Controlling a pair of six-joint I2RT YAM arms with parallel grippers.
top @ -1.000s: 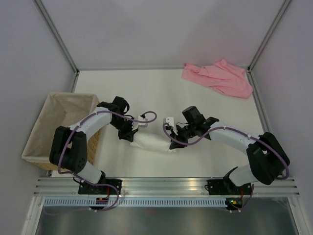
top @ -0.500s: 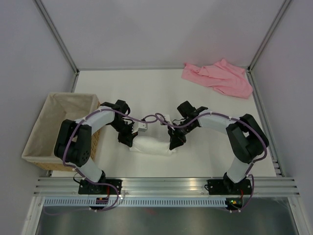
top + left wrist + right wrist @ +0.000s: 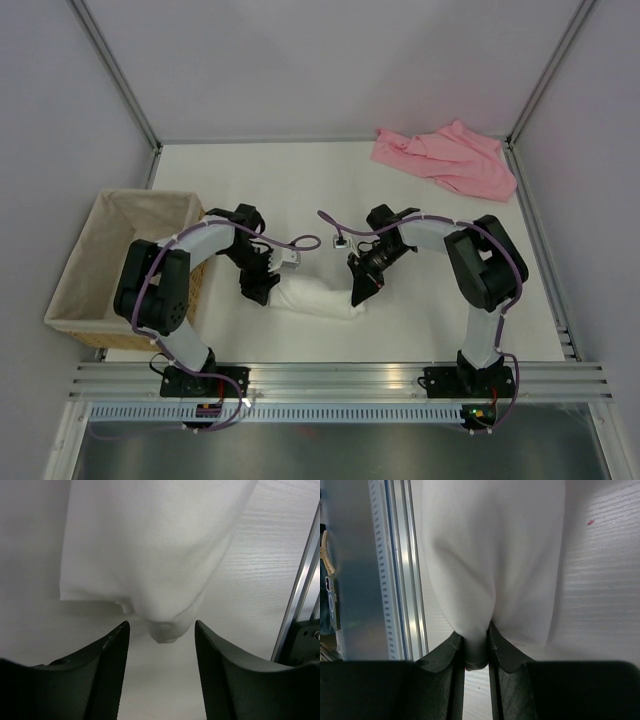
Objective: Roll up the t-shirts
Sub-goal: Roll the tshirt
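Observation:
The white t-shirt (image 3: 318, 299) lies rolled into a short bundle on the table between the two arms. My left gripper (image 3: 262, 290) stands open at the roll's left end; in the left wrist view the white t-shirt (image 3: 150, 555) ends between the fingertips. My right gripper (image 3: 358, 293) is shut on a fold of the white t-shirt (image 3: 490, 555) at the roll's right end, the cloth pinched at the gripper (image 3: 476, 640). The pink t-shirt (image 3: 447, 158) lies crumpled at the far right corner.
A cloth-lined wicker basket (image 3: 72, 288) stands at the table's left edge, beside the left arm. Aluminium frame rails (image 3: 340, 378) run along the near edge, and posts rise at the far corners. Purple cables loop over both arms.
My left gripper has opened and let go of the roll's left end. The right arm has folded in closer to the roll, still holding its end.

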